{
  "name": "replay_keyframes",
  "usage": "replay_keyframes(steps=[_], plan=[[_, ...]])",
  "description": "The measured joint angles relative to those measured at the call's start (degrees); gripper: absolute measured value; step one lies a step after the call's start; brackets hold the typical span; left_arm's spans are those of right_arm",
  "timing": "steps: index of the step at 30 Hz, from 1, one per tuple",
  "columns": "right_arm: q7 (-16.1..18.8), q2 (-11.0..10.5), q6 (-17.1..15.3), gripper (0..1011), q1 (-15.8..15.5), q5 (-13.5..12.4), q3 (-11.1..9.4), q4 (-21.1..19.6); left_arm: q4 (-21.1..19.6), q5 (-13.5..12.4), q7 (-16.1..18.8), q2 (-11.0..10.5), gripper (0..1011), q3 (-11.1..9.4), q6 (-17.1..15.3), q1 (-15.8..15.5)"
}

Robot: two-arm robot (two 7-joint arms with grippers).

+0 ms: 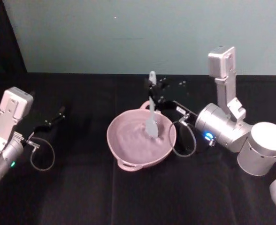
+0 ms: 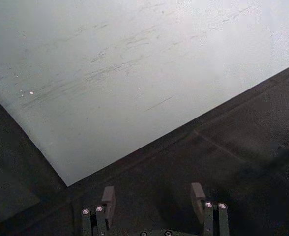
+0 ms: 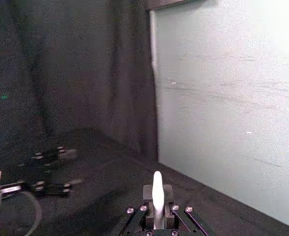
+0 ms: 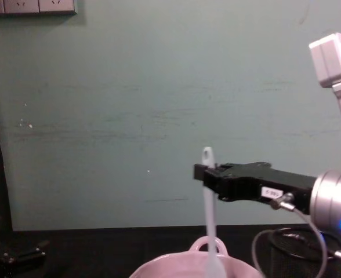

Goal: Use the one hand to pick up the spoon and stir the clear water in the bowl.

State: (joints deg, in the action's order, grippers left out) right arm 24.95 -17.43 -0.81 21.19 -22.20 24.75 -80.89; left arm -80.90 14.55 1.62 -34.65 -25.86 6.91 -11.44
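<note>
Nearest you, on the black table (image 1: 128, 197), sits the bowl (image 1: 128, 159), pale pink, roughly at the middle, with one small loop handle on its near rim. You can barely make out the clear water (image 1: 133, 133) against the pink inside. The spoon (image 1: 151, 119) stands almost upright in the bowl, its scoop end down inside, towards the far side, and its handle rising above the rim. Just behind the bowl, your right gripper (image 1: 154, 93) reaches in from the right and is clamped on the spoon's upper handle. From the chest view, the handle tip with its small hole pokes up above the fingers (image 4: 200, 172). Off to your left, well apart from the bowl, the left gripper (image 1: 58, 115) is parked low over the table with its fingers (image 2: 108, 196) spread apart. Farthest back stands the pale green wall (image 1: 128, 37).
</note>
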Motion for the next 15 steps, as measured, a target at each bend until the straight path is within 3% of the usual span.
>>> replay_keyframes(steps=[8, 15], plan=[[1.8, 1.4, -0.4, 114, -0.4, 0.1, 3.1, -1.7, 0.0, 0.0, 0.0, 0.0, 1011, 0.0, 0.0, 0.0], [3.2, 4.3, 1.0, 114, 2.1, -0.1, 5.3, 1.8, 0.0, 0.0, 0.0, 0.0, 1011, 0.0, 0.0, 0.0]])
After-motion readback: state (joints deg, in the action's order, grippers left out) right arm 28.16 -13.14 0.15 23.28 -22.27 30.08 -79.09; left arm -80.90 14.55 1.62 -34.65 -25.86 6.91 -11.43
